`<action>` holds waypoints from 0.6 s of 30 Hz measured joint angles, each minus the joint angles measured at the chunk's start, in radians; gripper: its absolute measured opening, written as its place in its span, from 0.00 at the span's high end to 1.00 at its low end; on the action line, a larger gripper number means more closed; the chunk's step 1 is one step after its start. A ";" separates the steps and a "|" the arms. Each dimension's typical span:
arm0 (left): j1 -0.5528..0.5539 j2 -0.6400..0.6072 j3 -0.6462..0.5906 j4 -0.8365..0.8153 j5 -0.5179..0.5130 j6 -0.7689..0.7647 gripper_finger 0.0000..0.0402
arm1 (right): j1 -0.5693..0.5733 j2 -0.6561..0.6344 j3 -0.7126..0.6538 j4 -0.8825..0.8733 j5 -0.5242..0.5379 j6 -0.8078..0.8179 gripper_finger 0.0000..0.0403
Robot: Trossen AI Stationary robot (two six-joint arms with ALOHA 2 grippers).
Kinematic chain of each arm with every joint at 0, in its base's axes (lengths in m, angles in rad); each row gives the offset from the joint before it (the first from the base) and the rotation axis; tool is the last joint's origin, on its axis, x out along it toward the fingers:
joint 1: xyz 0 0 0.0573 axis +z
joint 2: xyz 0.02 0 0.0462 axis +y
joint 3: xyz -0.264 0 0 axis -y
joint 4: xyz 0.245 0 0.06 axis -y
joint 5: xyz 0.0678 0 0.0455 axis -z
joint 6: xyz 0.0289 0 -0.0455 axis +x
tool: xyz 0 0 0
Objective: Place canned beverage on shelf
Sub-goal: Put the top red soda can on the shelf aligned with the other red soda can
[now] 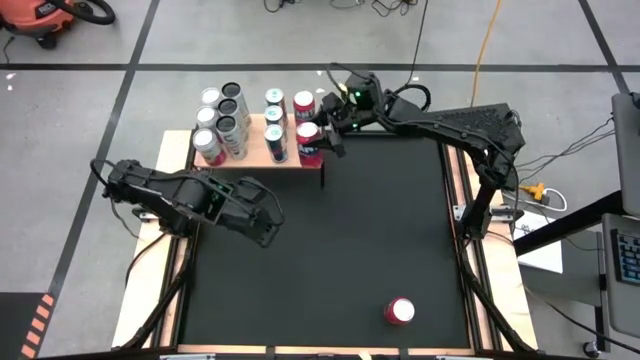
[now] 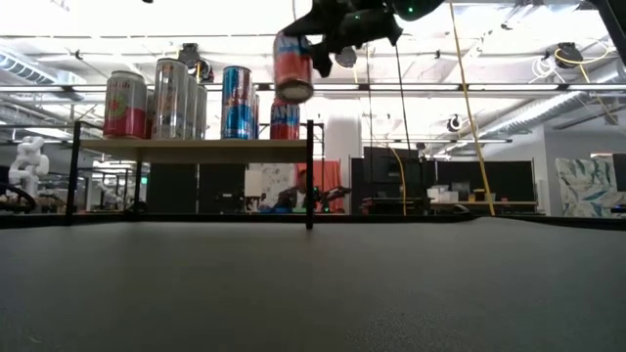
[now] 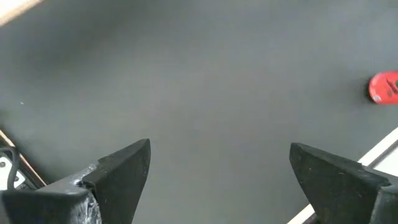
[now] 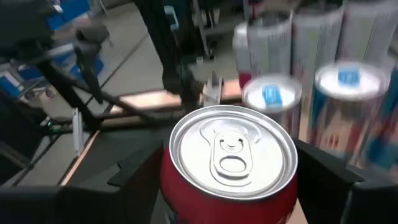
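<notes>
The shelf is a pale wood board on thin black supports at the table's far left, and several cans stand upright on it. My right gripper reaches in from the table's right and is shut on a red canned beverage, which is in the air over the shelf's right end. A second red can stands on its base on the black mat near the front right. My left gripper hangs open over the mat's left part, touching nothing. My right gripper pinches the red can's side wall between its two fingers, one on each opposite side, just below the silver top. The fingers come nearly level from the table's right. The can is about upright and lifted clear above the shelf board.
The cans on the shelf crowd its left and middle, with a red one behind the held can. The black mat lies bare between the shelf and the front can. The shelf's black post stands at its right end.
</notes>
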 joint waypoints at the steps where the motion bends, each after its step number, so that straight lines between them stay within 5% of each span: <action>1: 0.006 0.001 0.000 0.000 -0.007 0.000 0.04 | 0.001 0.000 -0.014 0.051 0.003 0.006 0.31; 9: 0.055 0.000 0.000 0.000 -0.041 0.008 0.04 | -0.010 0.004 -0.039 0.186 0.133 -0.105 0.31; 18: 0.073 0.000 0.000 0.013 -0.044 0.027 0.04 | -0.028 0.061 -0.043 0.208 0.138 -0.014 0.31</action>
